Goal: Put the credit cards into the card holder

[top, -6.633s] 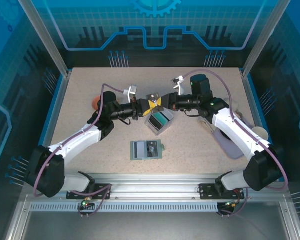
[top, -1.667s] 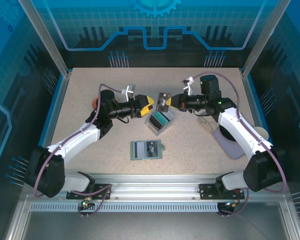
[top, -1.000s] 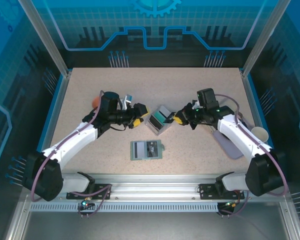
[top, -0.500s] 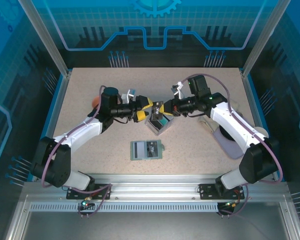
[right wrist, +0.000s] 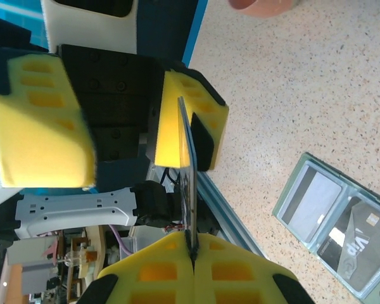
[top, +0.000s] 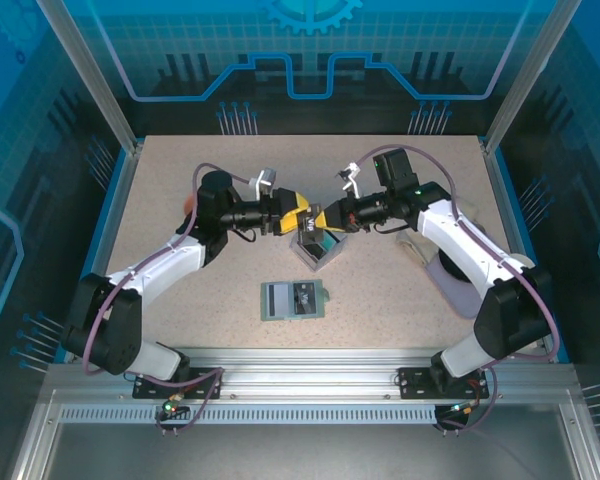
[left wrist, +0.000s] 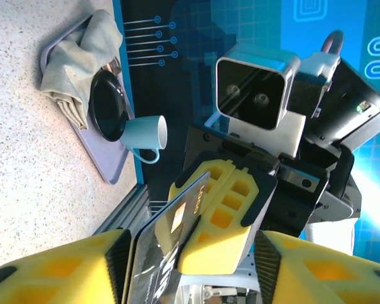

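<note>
A dark credit card (left wrist: 158,253) stands on edge, and my right gripper (right wrist: 191,244) is shut on its end. In the top view this card (top: 310,217) hangs between both grippers above the clear box (top: 318,245), which holds a teal card (top: 323,240). My left gripper (left wrist: 190,253) is open, its jaws wide apart around the card's other end. The card (right wrist: 189,177) rests flat against one left finger (right wrist: 190,120). The card holder (top: 293,299) lies open nearer the arms, with a dark card (right wrist: 361,237) and a whitish card (right wrist: 313,196) in its slots.
A grey tray (left wrist: 82,120) at the right table edge carries a folded cloth (left wrist: 76,69), a black dish (left wrist: 107,104) and a pale cup (left wrist: 144,134). An orange bowl (top: 189,203) sits behind the left arm.
Both grippers have come together above the clear box, the right one bringing the dark card between the left jaws. The left jaws have narrowed over the last half second.
</note>
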